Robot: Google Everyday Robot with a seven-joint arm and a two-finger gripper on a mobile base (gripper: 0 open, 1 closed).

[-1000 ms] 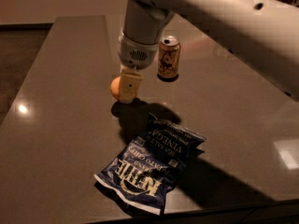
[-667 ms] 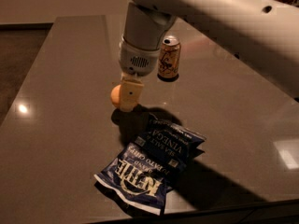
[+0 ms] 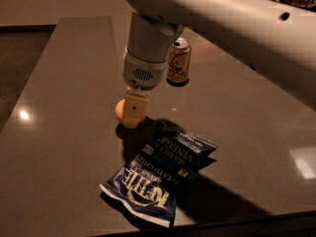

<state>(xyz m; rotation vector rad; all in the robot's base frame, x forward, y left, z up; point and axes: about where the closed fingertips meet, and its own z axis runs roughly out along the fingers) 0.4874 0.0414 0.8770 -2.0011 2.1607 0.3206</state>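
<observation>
The gripper (image 3: pixel 134 116) is coming down and drifting toward the near edge of the table (image 3: pixel 59 83), and the small orange fruit (image 3: pixel 120 110) is travelling with it, and the fingers are now opening to release the fruit. It is now sitting just short of the blue chip bag (image 3: pixel 158 174) lying by the near edge. The soda can (image 3: pixel 178 60) is standing where it was, further back, and the bag is not shifting either.
</observation>
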